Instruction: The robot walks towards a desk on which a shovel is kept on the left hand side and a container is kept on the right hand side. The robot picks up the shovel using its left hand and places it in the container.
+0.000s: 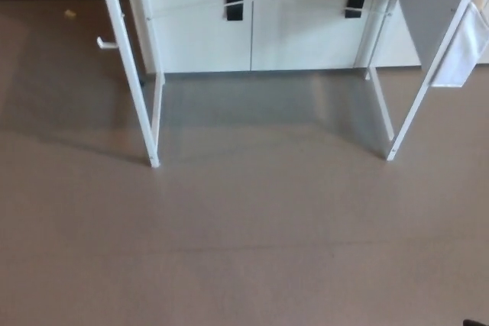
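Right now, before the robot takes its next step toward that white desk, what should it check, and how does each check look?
1. Floor ahead free of obstacles: ok.
2. Desk legs in view, left desk leg and right desk leg: ok.
3. Desk top visible: not ok, it lies above the picture.
4. Shovel located: cannot tell.
5. Container located: cannot tell.
6. Left hand ready and open: cannot tell, that hand does not show.
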### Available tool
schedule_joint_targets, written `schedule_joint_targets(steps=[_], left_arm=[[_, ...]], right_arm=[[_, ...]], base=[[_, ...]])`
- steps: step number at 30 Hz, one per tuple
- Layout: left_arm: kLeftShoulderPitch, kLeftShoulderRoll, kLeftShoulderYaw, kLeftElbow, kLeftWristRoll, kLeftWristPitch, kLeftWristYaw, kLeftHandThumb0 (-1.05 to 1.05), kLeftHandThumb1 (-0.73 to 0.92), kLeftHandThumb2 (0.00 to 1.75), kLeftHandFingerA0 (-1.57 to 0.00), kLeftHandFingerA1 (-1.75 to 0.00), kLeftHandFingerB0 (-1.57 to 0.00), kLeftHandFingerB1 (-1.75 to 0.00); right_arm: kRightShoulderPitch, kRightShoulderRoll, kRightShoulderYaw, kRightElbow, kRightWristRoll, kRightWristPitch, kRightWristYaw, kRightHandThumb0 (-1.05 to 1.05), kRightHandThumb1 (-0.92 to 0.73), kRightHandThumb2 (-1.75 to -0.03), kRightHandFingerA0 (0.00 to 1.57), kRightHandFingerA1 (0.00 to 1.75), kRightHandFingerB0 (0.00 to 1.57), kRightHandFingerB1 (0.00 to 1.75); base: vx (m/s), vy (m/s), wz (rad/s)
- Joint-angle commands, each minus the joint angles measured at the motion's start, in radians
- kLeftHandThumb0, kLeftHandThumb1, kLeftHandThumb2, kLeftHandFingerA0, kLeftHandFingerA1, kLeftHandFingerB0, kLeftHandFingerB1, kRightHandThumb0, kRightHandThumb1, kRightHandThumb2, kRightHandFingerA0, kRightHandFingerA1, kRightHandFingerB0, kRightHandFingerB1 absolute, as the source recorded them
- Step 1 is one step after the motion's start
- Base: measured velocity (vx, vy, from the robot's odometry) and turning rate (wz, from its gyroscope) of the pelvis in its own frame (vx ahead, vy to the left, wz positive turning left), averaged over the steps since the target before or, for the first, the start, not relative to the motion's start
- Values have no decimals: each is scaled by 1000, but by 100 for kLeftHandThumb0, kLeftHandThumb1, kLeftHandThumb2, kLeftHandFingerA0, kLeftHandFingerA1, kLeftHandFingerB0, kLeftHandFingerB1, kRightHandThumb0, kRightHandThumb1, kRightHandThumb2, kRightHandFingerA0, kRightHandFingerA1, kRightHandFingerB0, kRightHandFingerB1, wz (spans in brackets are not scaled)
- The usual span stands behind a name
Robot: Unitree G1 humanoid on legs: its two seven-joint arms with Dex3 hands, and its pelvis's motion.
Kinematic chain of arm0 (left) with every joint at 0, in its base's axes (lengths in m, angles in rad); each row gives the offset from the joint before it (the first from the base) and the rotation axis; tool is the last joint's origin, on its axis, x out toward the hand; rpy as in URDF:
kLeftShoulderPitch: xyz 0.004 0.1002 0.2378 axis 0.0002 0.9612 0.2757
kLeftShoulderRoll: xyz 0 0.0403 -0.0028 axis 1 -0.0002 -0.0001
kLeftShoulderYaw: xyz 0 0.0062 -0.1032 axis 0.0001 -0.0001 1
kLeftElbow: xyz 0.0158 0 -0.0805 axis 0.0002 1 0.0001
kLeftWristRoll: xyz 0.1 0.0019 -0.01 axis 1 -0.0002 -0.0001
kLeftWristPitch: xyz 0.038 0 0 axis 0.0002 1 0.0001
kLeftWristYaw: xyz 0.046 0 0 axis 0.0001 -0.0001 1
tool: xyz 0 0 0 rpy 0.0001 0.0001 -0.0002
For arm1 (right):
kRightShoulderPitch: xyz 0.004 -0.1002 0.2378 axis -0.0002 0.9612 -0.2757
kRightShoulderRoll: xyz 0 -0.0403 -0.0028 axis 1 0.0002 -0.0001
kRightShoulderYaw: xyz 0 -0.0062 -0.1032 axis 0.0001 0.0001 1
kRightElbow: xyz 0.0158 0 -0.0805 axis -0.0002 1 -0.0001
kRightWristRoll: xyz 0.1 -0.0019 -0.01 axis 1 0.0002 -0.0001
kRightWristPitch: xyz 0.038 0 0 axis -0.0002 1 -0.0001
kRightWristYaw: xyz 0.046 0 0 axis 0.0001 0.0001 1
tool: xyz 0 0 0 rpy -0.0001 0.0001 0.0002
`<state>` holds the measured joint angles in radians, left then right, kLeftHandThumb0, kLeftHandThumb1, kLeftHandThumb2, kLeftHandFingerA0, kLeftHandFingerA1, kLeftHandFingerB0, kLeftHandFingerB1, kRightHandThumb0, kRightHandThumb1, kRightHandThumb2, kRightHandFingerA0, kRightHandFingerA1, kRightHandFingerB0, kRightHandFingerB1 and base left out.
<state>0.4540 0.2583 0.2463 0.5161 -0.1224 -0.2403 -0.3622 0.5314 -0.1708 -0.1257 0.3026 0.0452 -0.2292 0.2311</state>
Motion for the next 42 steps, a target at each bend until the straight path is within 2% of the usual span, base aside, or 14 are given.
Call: schedule_joint_targets(steps=[1, 8, 18, 32, 42], left_arm=[[49, -26, -15, -43, 12, -49, 24, -64, 82, 65, -32, -37, -25, -32], [76, -58, -39, -100, 10, -47, 37, -67, 83, 65, -30, -35, -23, -30], [109, -109, -64, -236, 24, 20, 85, -65, 85, 66, -28, -36, -23, -31], [75, -71, -61, -79, 13, -53, 54, -67, 85, 66, -30, -36, -23, -31], [83, -69, -59, -63, 10, -68, 52, -67, 85, 66, -30, -36, -23, -31]], right_arm=[[32, -6, -3, -4, 16, -35, 19, -61, -61, -83, 28, 50, 15, 43], [42, -9, 0, 2, -5, -54, 6, -61, -62, -83, 29, 50, 17, 43], [39, 2, 4, 0, 8, -51, 10, -61, -61, -83, 28, 50, 16, 43], [53, 7, 12, -4, -3, -55, 3, -60, -62, -83, 29, 50, 17, 43], [57, 5, 20, 4, -4, -60, 2, -60, -62, -83, 29, 50, 17, 43]], base=[[176, 95, 9], [157, -17, 9], [222, -133, 3], [240, 108, -6], [178, -97, 16]])
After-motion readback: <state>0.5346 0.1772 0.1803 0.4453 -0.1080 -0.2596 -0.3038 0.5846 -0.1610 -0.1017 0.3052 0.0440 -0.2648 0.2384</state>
